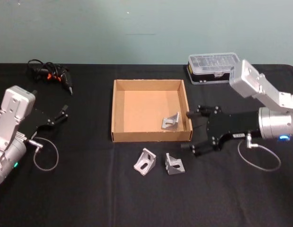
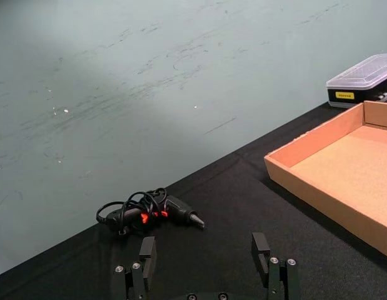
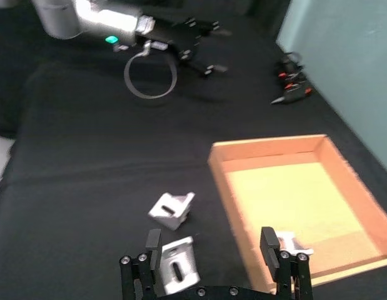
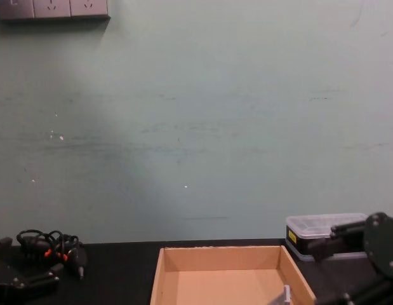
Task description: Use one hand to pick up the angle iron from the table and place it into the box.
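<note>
The cardboard box (image 1: 151,135) is set at the middle of the table (image 1: 89,189), open-topped and low-walled, so that parts can be lowered in from either side. One angle iron (image 1: 171,122) is seen inside the box, on its floor close to the near right corner; that piece is judged to be already delivered. Two more lie on the table just in front of the box's front wall, near each other but apart: the left angle iron (image 1: 145,161) and the right angle iron (image 1: 174,164).

The right gripper (image 1: 189,130) is held just outside the box's right wall, level with the near right corner. Its fingers are spread wide and nothing is gripped. In the right wrist view the right angle iron (image 3: 177,270) is seen close below one finger, and the left angle iron (image 3: 171,209) farther off. This wide spread is judged to suit a reach for the right angle iron, the nearer of the two.

The left gripper (image 1: 61,115) is parked well to the left of the box, its fingers apart and empty, as only one hand is called for. A corded glue gun (image 1: 54,75) lies behind the box to its left. A clear-lidded parts case (image 1: 213,66) stands behind the box's far right corner. Both are well apart from the work.
</note>
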